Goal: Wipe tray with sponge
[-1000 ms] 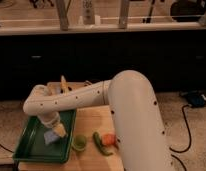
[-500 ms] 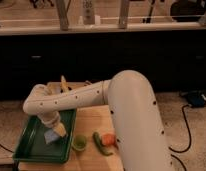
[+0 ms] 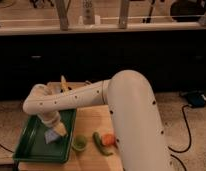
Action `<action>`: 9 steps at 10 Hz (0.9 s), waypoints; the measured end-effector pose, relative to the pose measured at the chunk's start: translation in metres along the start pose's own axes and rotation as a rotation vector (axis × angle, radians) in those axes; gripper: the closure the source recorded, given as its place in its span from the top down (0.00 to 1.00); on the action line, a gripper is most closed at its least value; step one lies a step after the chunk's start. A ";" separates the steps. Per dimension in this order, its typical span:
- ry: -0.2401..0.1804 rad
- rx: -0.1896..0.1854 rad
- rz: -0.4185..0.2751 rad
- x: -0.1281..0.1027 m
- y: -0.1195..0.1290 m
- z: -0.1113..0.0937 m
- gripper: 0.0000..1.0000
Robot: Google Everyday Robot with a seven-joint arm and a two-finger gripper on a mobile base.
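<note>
The dark-green tray (image 3: 31,142) lies at the left end of a wooden table. My white arm reaches from the right across the table, and my gripper (image 3: 56,131) points down into the tray's right half. The light-blue sponge (image 3: 52,136) hangs above the tray floor, held in the closed gripper and partly hidden by it.
A small light-green cup (image 3: 79,143) stands just right of the tray. A green vegetable (image 3: 99,141) and an orange-red round fruit (image 3: 109,139) lie beside it on the wooden tabletop (image 3: 93,122). A yellow object (image 3: 63,83) sits behind the arm. A dark counter runs behind.
</note>
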 end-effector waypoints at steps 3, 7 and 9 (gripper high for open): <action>0.003 -0.004 0.007 0.003 0.000 0.000 0.02; 0.009 -0.004 0.021 0.003 0.000 -0.001 0.02; 0.012 -0.005 0.028 0.005 0.000 -0.001 0.02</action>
